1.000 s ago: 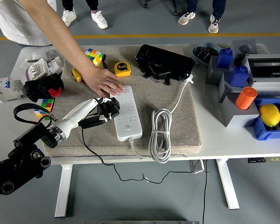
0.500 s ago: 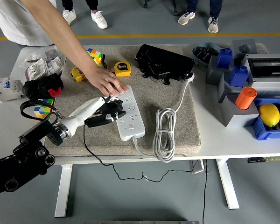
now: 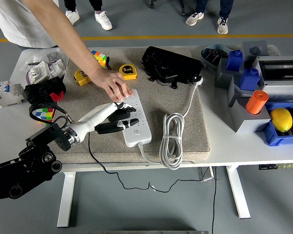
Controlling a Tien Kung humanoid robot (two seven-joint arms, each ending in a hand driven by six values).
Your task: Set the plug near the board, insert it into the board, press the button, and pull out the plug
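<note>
A white power strip (image 3: 135,122) lies lengthwise on the grey mat (image 3: 190,122). A person's hand (image 3: 115,88) reaches in from the top left and presses on the strip's far end. My left hand (image 3: 118,118) comes in from the lower left with its fingers closed on a black plug (image 3: 122,116), which sits against the strip's left edge near its middle. I cannot tell whether the prongs are in a socket. The plug's black cord (image 3: 94,156) trails back over the table's near edge. My right hand is out of view.
The strip's coiled white cable (image 3: 169,140) lies right of it. A black bag (image 3: 171,64), two yellow tape measures (image 3: 128,71) and a colour cube (image 3: 99,58) sit behind. An orange cylinder (image 3: 257,102) and blue bins (image 3: 279,131) stand at the right, circuit breakers (image 3: 5,92) at the left.
My left hand has moved right and slightly away with the plug, from beside the strip to against its edge. The strip shifted a little; the person's hand stays on its far end.
</note>
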